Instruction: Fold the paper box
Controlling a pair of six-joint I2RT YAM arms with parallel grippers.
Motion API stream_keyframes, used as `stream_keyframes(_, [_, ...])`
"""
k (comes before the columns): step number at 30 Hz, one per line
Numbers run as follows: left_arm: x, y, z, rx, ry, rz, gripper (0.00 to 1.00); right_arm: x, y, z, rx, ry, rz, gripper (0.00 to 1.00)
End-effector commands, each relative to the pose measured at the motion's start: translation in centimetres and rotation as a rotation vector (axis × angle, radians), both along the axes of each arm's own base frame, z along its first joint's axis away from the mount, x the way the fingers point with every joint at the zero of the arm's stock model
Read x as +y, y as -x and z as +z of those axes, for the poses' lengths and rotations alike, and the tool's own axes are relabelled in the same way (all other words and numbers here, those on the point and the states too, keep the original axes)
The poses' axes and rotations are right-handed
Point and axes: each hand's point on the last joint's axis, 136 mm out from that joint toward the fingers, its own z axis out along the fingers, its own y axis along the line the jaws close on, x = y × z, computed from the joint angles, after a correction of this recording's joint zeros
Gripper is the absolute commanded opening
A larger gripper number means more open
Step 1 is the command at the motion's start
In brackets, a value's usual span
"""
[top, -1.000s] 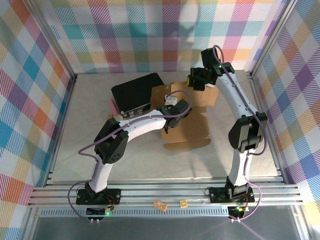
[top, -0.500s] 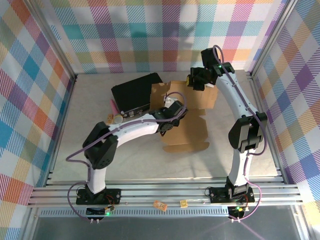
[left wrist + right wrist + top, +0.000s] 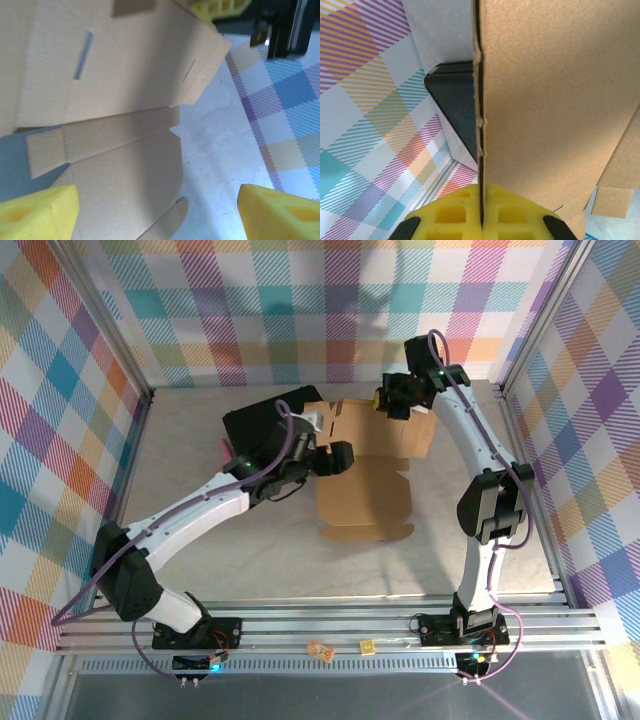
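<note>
The paper box (image 3: pixel 370 490) is a brown die-cut cardboard sheet lying mostly flat mid-table, its far panel raised. My right gripper (image 3: pixel 392 400) is shut on that raised panel's far edge; in the right wrist view the yellow pads (image 3: pixel 481 212) pinch the cardboard (image 3: pixel 560 90) edge-on. My left gripper (image 3: pixel 340 455) hovers at the sheet's left side, open. Its yellow fingertips (image 3: pixel 37 212) stand wide apart with nothing between them, above the flaps of the cardboard (image 3: pixel 115 65).
A black hard case (image 3: pixel 265 425) lies at the back left, touching the cardboard's left corner, and shows as a dark corner (image 3: pixel 455 105) behind the raised panel. A pink object (image 3: pixel 225 450) lies left of the case. Plaid walls enclose the table.
My left gripper has opened and risen higher above the cardboard, its elbow swinging out left. The right gripper has kept its hold without moving.
</note>
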Motion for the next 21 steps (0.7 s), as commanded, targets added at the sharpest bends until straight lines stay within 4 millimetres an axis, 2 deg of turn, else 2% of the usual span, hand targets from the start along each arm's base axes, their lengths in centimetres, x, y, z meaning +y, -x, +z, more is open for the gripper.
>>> stream_keyframes(1, [2.6, 0.6, 1.9, 0.034, 0.066, 0.016, 0.80, 0.4, -0.6, 0.4, -0.040, -0.008, 0.034, 0.00])
stream_keyframes(3, [5.8, -0.6, 1.7, 0.042, 0.044, 0.073, 0.74, 0.4, -0.5, 0.7, -0.051, 0.004, 0.055, 0.00])
stream_keyframes(6, [9.5, -2.6, 0.5, 0.054, 0.016, 0.098, 0.60, 0.6, -0.3, 0.7, -0.069, 0.025, 0.108, 0.00])
stream_keyframes(9, [11.6, -5.2, -0.9, 0.042, -0.021, 0.104, 0.40, 0.9, 0.0, 0.3, -0.080, 0.034, 0.169, 0.00])
stream_keyframes(11, [12.5, -7.0, -1.7, 0.033, -0.025, 0.117, 0.31, 1.2, -0.1, 0.2, -0.111, 0.042, 0.215, 0.00])
stream_keyframes(13, [12.3, -8.6, -2.4, -0.002, -0.010, 0.097, 0.26, 1.4, -0.5, 0.5, -0.169, 0.056, 0.257, 0.00])
stream_keyframes(16, [10.4, -9.8, -4.3, 0.014, 0.035, 0.009, 0.16, 2.1, -0.9, 1.0, -0.267, 0.061, 0.311, 0.00])
stream_keyframes(18, [9.6, -9.9, -6.1, 0.065, 0.041, -0.008, 0.15, 2.4, -0.8, 1.1, -0.324, 0.076, 0.357, 0.00])
stream_keyframes(21, [9.6, -9.2, -7.9, 0.089, 0.020, 0.005, 0.17, 3.3, -0.2, 0.4, -0.395, 0.069, 0.428, 0.00])
